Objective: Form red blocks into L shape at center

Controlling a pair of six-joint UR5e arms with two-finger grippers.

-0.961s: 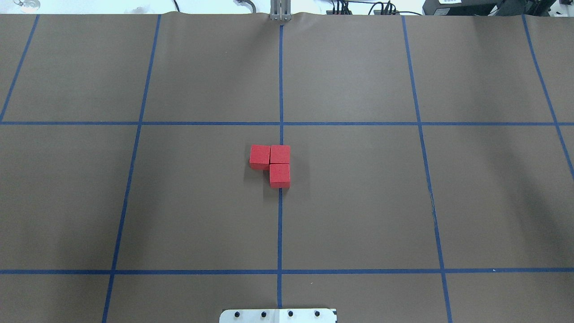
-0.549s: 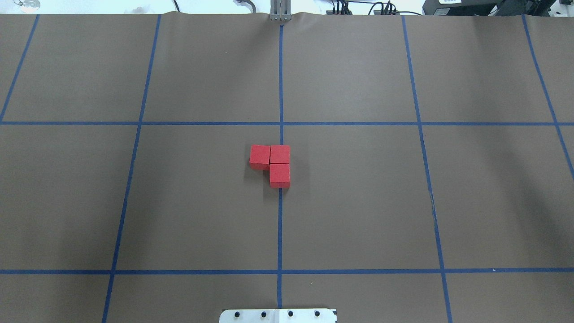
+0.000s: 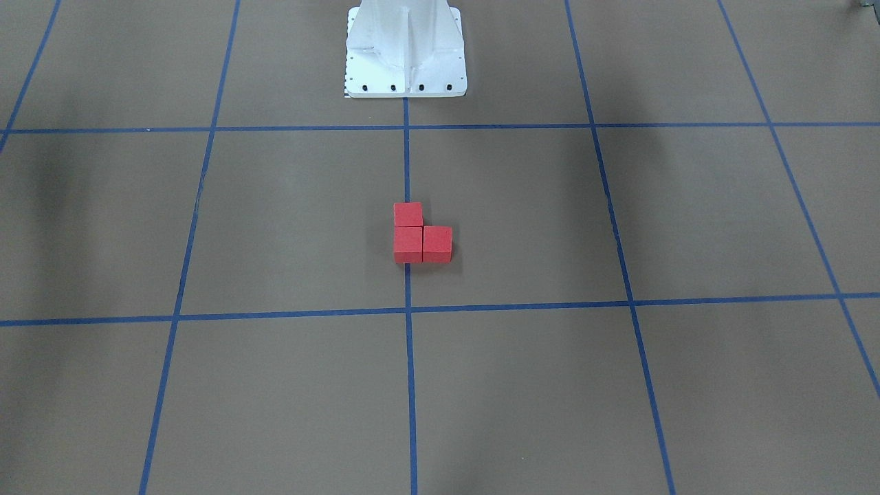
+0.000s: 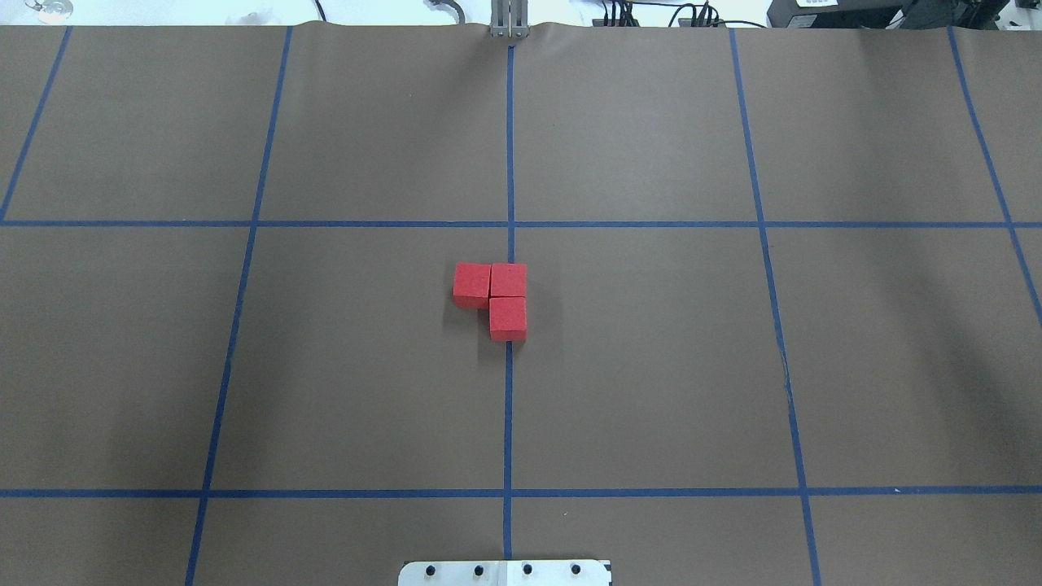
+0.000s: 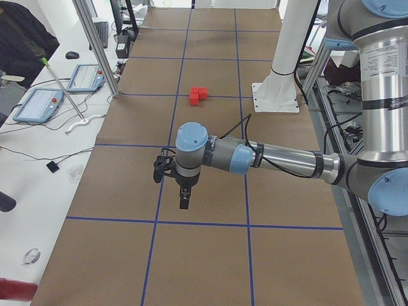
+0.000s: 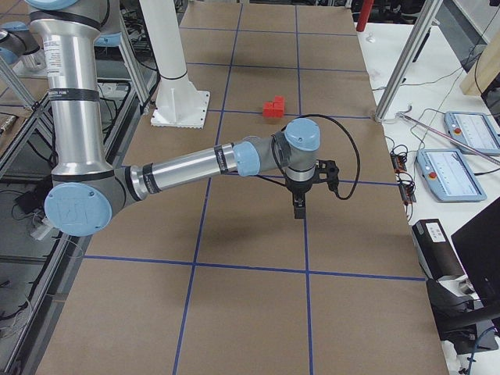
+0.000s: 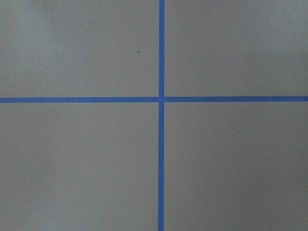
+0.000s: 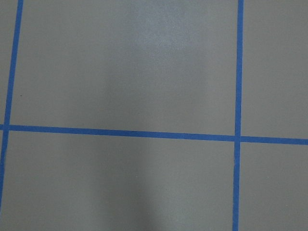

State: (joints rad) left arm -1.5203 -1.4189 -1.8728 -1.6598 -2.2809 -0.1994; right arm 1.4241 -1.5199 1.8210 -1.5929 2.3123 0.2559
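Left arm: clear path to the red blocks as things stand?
Probably yes. The red blocks sit in the open, nothing over or beside them; the left gripper hangs above the table toward its own end, only taped surface between.

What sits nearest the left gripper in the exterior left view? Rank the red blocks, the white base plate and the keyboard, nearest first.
Measured from the left gripper:
1. red blocks: almost straight up the view from it.
2. white base plate: about level with the blocks but off toward the robot's side, so somewhat farther.
3. keyboard: at the view's top left, well beyond both.
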